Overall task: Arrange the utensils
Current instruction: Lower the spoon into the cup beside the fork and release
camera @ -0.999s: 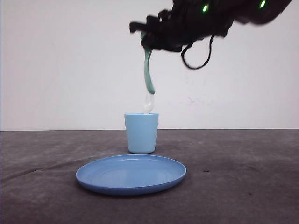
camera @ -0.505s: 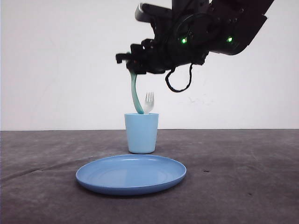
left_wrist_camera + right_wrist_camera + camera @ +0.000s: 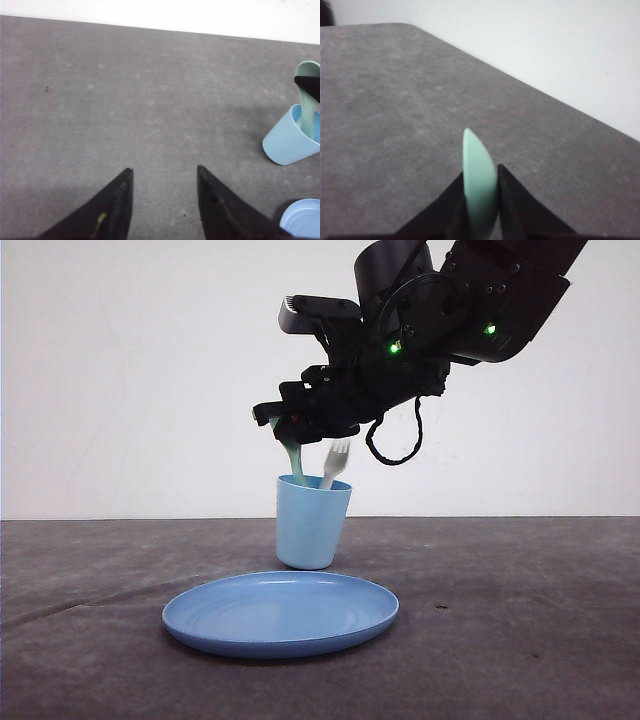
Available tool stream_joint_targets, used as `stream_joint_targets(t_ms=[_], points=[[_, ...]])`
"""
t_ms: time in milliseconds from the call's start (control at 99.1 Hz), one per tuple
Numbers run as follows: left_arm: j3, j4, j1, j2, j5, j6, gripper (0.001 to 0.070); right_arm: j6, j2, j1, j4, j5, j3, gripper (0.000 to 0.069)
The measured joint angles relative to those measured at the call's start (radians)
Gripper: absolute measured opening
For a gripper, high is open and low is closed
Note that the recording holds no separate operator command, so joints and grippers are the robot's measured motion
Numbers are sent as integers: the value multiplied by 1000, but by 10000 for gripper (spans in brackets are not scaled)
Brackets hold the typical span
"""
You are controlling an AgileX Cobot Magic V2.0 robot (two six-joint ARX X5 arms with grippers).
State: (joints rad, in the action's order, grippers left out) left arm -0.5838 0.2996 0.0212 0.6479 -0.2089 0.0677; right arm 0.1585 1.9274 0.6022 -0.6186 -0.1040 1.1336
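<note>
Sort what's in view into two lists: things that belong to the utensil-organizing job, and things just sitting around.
Part of the job:
- mint-green spoon, clamped in the right gripper, its lower end inside the cup
- white fork, standing in the cup
- light blue cup, tilted, holding both utensils

Just sitting around:
- round blue plate, nothing on it
- left gripper, open over bare table

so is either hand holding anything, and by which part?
Right hand grips the mint-green spoon by its bowl end, handle down in the cup. Left hand is open, holding nothing.

Spoon (image 3: pixel 294 458) handle & fork (image 3: pixel 334 462) handle hidden in cup (image 3: pixel 312 523); my plate (image 3: pixel 303 219) cut off in left wrist cam.
</note>
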Motion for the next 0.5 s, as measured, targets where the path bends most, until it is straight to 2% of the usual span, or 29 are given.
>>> stream_joint_targets(t_ms=[384,505], points=[[0,0,0,0,0,0,233,2,0,0,28,0,1,77],[0,0,0,0,0,0,233,2,0,0,34,0,1,140]])
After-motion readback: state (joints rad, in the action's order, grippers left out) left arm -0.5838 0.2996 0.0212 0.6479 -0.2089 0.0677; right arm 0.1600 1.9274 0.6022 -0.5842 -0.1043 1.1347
